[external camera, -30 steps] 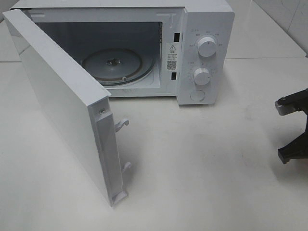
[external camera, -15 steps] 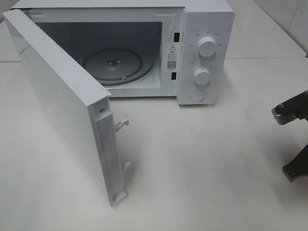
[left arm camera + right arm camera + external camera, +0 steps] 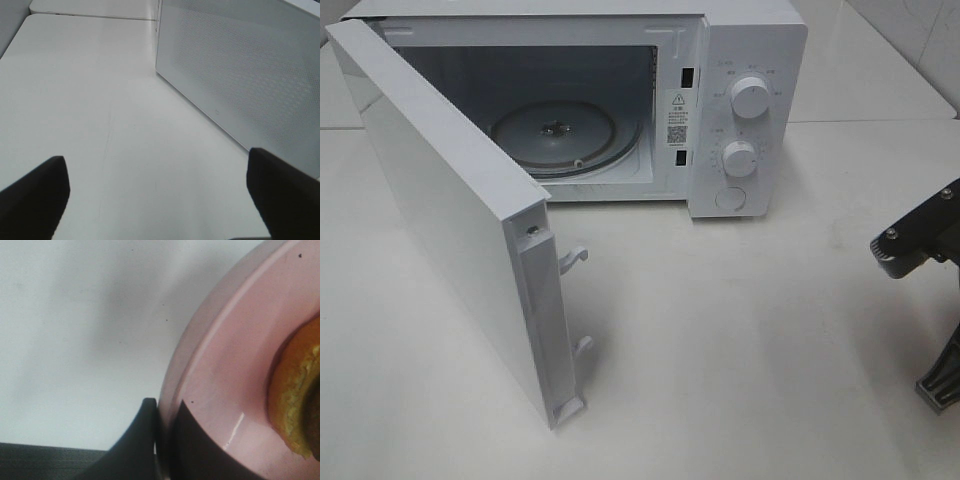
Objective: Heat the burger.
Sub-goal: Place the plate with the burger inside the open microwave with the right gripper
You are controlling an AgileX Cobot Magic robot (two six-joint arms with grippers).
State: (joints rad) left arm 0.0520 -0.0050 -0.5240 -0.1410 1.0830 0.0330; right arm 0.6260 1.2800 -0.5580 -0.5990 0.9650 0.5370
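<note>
The only writing is on the white microwave (image 3: 740, 60). A sticker (image 3: 677, 117) on the frame right of the cavity carries a warning triangle, fine print and a QR code, all too small to read. The marks around the two knobs (image 3: 750, 98) are also illegible, and no brand name shows. Its door (image 3: 450, 220) stands swung out to the near left.

The right gripper (image 3: 165, 407) has its jaws pressed nearly together, pinching the rim of a pink plate (image 3: 225, 355). The burger (image 3: 295, 390) sits on that plate, seen only in the right wrist view. Whether the plate rests on the table (image 3: 740, 350) or is lifted cannot be told.

The left gripper (image 3: 160, 200) is spread wide with nothing between its fingers, over bare table beside the dotted white face of the microwave.
</note>
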